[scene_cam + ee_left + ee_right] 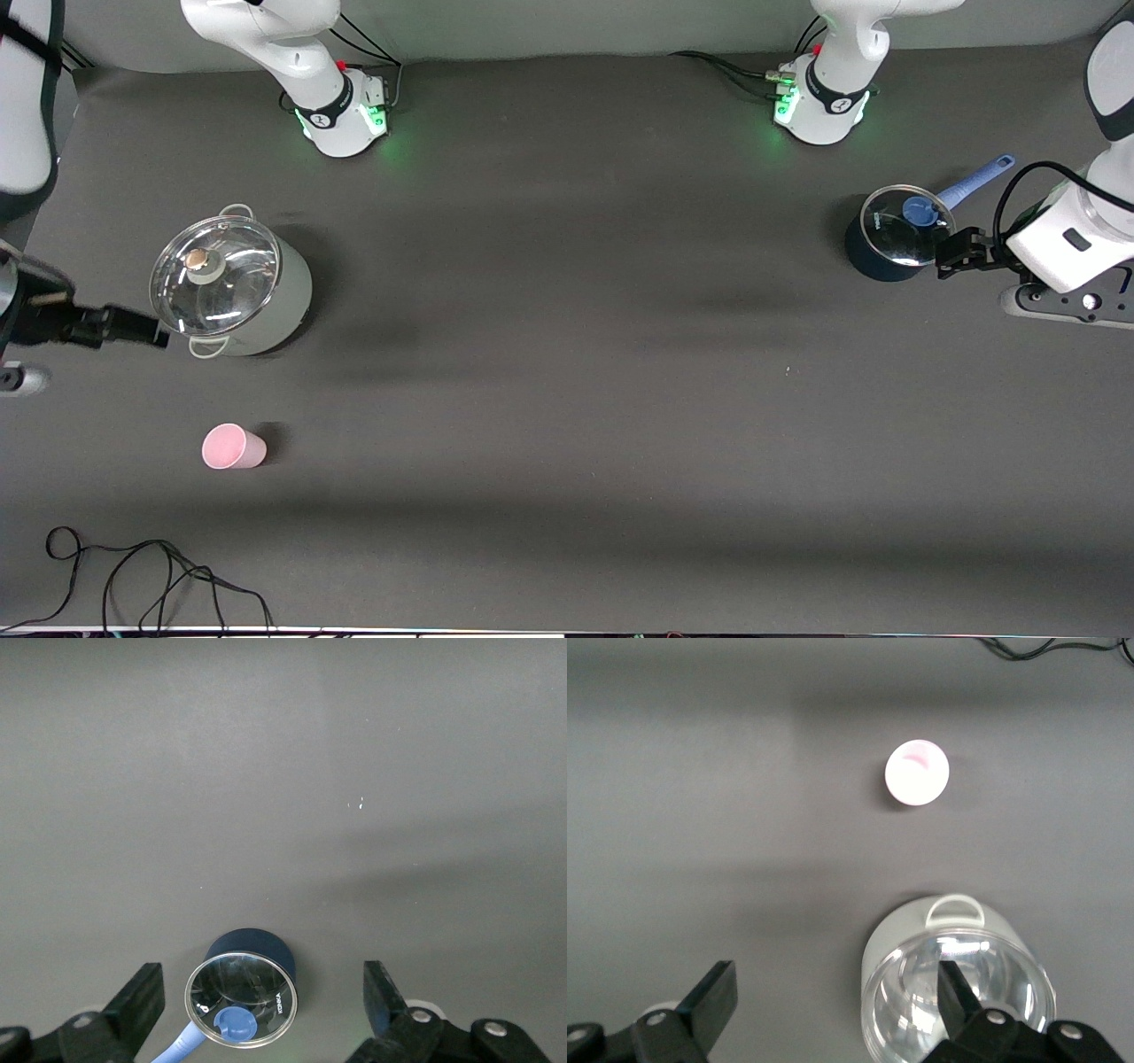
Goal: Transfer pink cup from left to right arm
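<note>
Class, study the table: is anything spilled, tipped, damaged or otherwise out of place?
Nothing stands out. The pink cup stands upright on the table, nearer the front camera than the lidded grey pot. The blue saucepan has its lid on. Both the left gripper and right gripper are open and hold nothing.

Both arms are glossy white with black bands, and green lights glow at their round bases (341,124). Black cables run from the bases. Each hand (961,252) is black, with silver screws.

pink cup (233,446): 1 | lidded pots (232,285): 2 | arms (292,53): 2
</note>
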